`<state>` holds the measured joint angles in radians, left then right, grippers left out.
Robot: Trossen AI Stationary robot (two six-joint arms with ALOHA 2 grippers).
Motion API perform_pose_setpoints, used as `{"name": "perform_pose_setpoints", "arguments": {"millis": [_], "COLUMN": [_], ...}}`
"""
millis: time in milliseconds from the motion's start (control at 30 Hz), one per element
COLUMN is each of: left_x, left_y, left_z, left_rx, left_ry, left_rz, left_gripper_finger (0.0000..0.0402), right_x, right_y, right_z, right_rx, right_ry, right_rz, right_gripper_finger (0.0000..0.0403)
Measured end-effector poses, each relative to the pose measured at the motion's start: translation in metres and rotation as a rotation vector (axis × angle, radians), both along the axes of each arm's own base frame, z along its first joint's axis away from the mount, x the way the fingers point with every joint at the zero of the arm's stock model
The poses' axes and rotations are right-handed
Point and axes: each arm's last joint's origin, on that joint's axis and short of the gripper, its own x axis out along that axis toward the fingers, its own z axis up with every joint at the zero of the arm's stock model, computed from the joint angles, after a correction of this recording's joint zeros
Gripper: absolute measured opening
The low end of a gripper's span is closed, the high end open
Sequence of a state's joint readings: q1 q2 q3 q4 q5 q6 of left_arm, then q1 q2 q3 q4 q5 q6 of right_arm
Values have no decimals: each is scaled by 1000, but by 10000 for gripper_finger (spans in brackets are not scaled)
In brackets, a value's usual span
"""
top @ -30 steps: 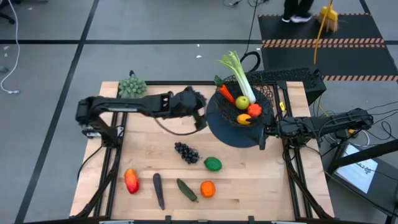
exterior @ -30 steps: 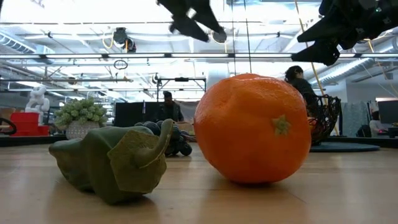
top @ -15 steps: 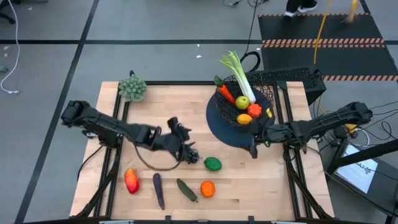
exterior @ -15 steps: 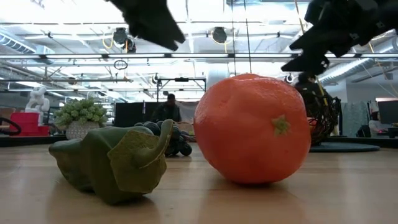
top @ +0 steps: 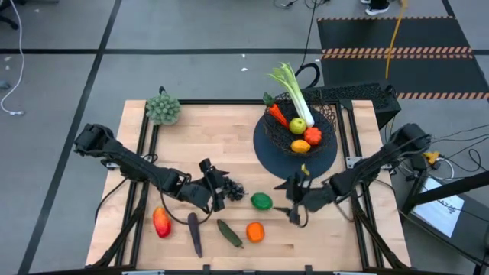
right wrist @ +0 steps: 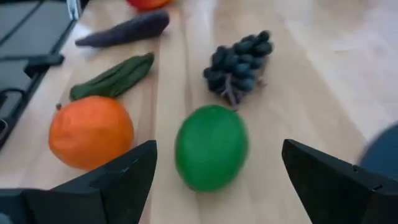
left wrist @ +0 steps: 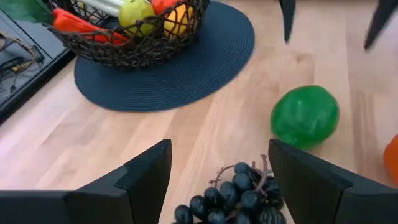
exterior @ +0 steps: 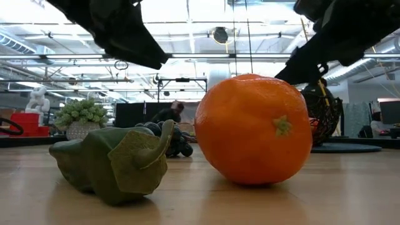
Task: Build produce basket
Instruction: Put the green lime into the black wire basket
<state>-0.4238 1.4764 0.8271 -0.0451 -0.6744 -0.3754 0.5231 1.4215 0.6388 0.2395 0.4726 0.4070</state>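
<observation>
Left gripper (left wrist: pixel 217 177): fingers apart, above the grapes (left wrist: pixel 233 199), apparently not yet touching.
Right gripper (right wrist: pixel 214 177): fingers spread, lime (right wrist: pixel 211 146) just ahead.
Basket (top: pixel 299 126): on dark mat, holding leek, carrot, apple.
Orange (top: pixel 254 231): near table's front edge.

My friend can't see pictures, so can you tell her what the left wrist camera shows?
The left gripper has its fingers open above dark grapes on the wooden table. A green lime lies just past them, and farther off a basket holding produce sits on a dark round mat.
</observation>
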Motion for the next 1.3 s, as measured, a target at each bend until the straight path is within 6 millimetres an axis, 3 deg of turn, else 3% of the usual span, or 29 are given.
{"name": "perform_pose_setpoints", "arguments": {"millis": [200,367,767,1100,1300], "left_x": [0,-1,0,0,0], "left_y": [0,-3,-6,-6,-5], "left_z": [-3,-3,0,0,0], "left_rx": [-20,-32,-35,-28,-28], "left_ry": [-41,-52,-81,-80,-80], "left_rz": [3,-6,-19,-24,-23], "left_gripper_finger": [266,266,266,266,266], "right_x": [25,29,42,43,39], "right_y": [16,15,9,5,3], "right_z": [-20,-31,-61,-58,-27], "right_rx": [-38,-67,-35,-34,5], "right_ry": [11,41,70,71,30], "right_rz": [22,-11,-43,-40,50], "right_gripper_finger": [363,396,392,300,279]}}
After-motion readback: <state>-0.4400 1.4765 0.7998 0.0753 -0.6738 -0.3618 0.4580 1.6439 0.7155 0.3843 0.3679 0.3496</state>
